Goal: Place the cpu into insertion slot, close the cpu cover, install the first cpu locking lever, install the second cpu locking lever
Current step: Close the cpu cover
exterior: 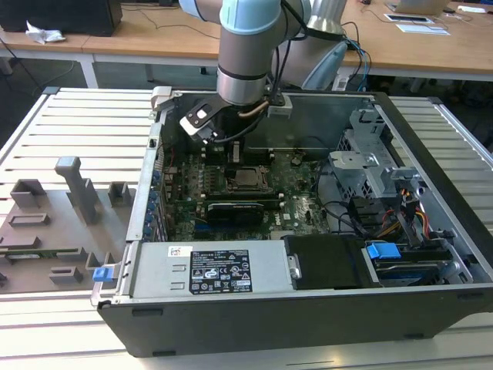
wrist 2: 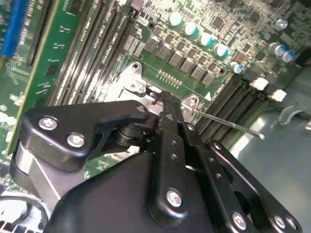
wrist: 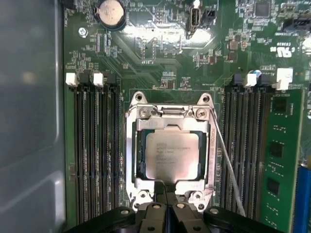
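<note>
Arm [exterior: 245, 54] vertical, tool [wrist: 165, 190] pointing down, fingers [wrist 2: 171, 131] together

The arm [exterior: 245, 46] is a fat silver tube with light blue caps. Its gripper [wrist 2: 164, 103] is black with silver screws.

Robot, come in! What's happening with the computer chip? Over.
Gripper fingers shut, at edge of silver square frame cover. Silver-grey square chip sits flat inside its window. Thin silver wire lever sticking out alongside.
</note>
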Controlling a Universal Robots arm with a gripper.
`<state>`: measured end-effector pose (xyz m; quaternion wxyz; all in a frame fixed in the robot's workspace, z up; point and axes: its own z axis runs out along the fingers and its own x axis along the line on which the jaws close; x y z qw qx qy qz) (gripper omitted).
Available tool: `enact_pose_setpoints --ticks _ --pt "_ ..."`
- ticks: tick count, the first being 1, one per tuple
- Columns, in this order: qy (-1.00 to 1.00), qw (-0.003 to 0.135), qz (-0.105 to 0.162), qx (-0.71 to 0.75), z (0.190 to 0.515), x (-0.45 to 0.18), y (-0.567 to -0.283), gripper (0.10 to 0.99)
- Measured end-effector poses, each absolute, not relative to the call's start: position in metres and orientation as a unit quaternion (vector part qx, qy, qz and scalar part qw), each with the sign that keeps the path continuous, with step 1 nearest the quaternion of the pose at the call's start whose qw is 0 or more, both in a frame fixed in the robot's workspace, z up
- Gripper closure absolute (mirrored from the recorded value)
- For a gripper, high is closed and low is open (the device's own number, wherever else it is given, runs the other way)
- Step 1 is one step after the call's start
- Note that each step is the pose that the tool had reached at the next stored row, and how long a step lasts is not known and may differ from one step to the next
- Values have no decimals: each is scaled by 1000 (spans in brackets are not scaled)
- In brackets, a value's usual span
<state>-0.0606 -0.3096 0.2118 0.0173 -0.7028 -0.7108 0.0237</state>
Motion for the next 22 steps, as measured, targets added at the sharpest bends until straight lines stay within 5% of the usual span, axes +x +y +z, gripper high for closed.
enact_pose_setpoints --ticks 11,22 --pt "-710 31 35 -702 215 -17 -310 980" --pt "-710 31 35 -702 261 -17 -324 980"
